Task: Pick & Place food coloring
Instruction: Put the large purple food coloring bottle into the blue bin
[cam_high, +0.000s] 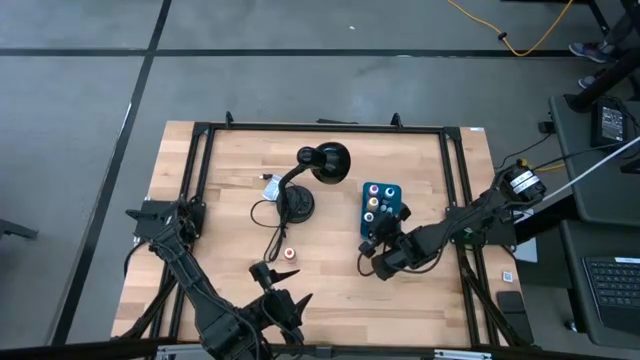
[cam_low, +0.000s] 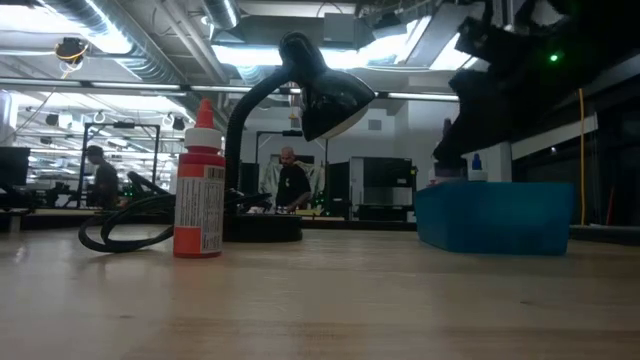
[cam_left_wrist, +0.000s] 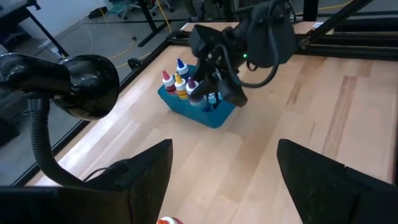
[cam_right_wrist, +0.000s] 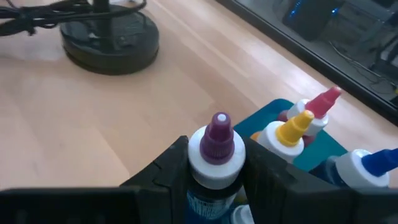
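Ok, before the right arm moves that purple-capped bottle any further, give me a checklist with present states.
1. Right gripper shut on purple-capped bottle: ok.
2. Bottle upright between the fingers: ok.
3. Bottle lifted clear of the teal box: not yet.
4. Neighbouring yellow-capped bottle standing, apart from the fingers: ok.
5. Left gripper open, holding nothing, over the table's near edge: ok.
6. Red bottle upright on the table, beside the desk lamp: ok.

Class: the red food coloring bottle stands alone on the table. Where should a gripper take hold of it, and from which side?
Likely the labelled body of the red bottle, from above: it stands upright and its cap tapers to a narrow tip.
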